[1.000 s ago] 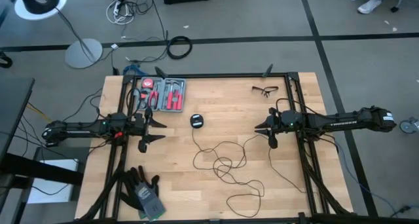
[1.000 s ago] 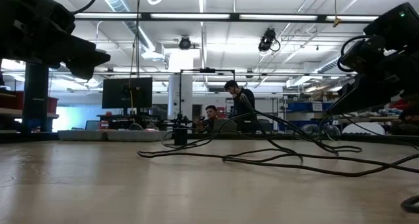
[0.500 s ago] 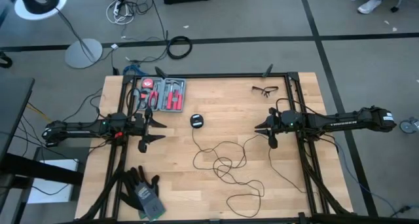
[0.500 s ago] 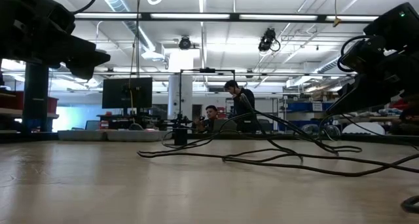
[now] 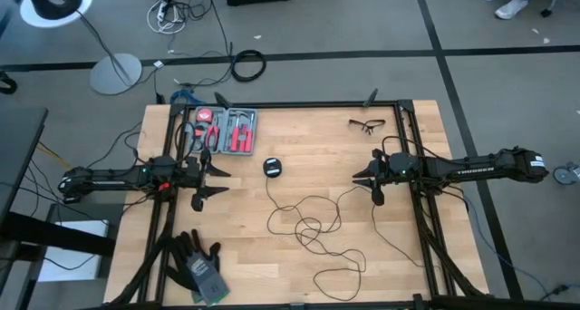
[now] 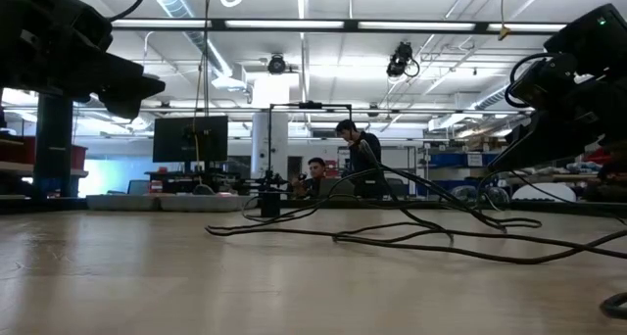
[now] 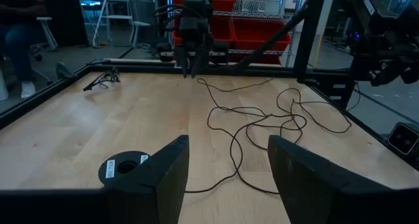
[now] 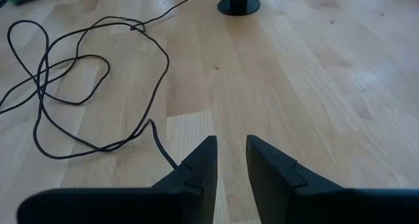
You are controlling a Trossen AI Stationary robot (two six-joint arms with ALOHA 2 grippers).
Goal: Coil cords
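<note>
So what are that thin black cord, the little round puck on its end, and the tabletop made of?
The cord looks like thin rubber- or plastic-jacketed wire: matte black, lying in limp loose loops. The puck seems hard black plastic with a slight sheen and a pale label on top. The tabletop looks like light wood, butcher-block style, with visible grain and joined planks.
</note>
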